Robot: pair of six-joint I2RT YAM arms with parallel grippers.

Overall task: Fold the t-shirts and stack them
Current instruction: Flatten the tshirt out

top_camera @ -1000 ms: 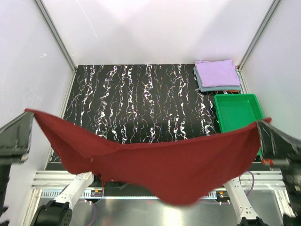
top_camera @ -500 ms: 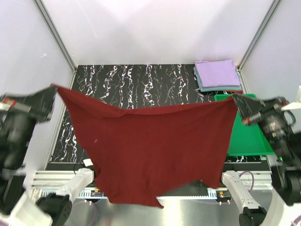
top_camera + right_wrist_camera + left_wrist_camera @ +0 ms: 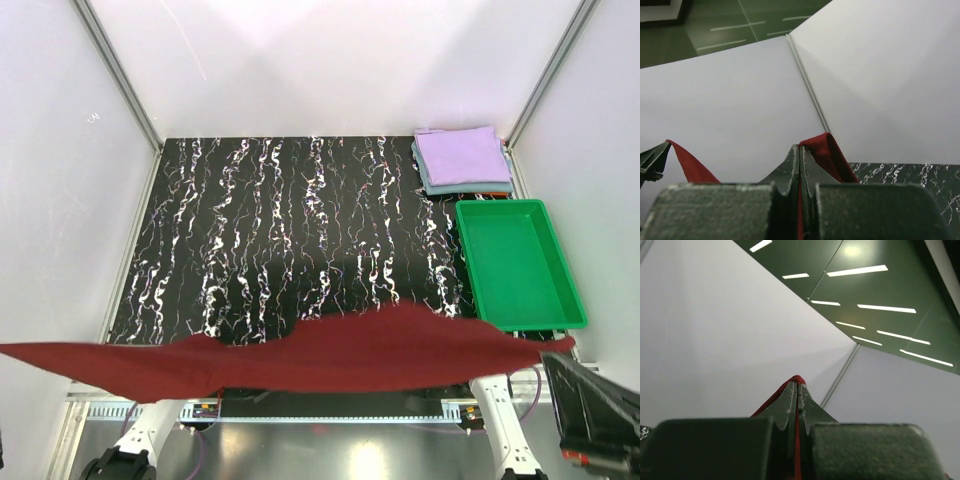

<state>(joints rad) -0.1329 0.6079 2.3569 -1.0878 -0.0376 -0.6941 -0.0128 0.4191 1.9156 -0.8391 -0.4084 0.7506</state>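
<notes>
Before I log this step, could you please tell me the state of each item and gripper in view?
maroon t-shirt: unfolded, held up, stretched between both grippers.
lavender t-shirt: folded, on top of the stack at the far right corner.
grey-blue t-shirt: folded, under the lavender one.
green tray: empty.
left gripper: shut on the maroon t-shirt.
right gripper: shut on the maroon t-shirt.

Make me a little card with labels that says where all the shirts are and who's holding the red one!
held shirt: maroon t-shirt, stretched wide over the near edge of the table
left gripper: shut on one end
right gripper: shut on the other end
folded stack: lavender t-shirt on grey-blue t-shirt, far right corner
green tray: right side, nearer than the stack
</notes>
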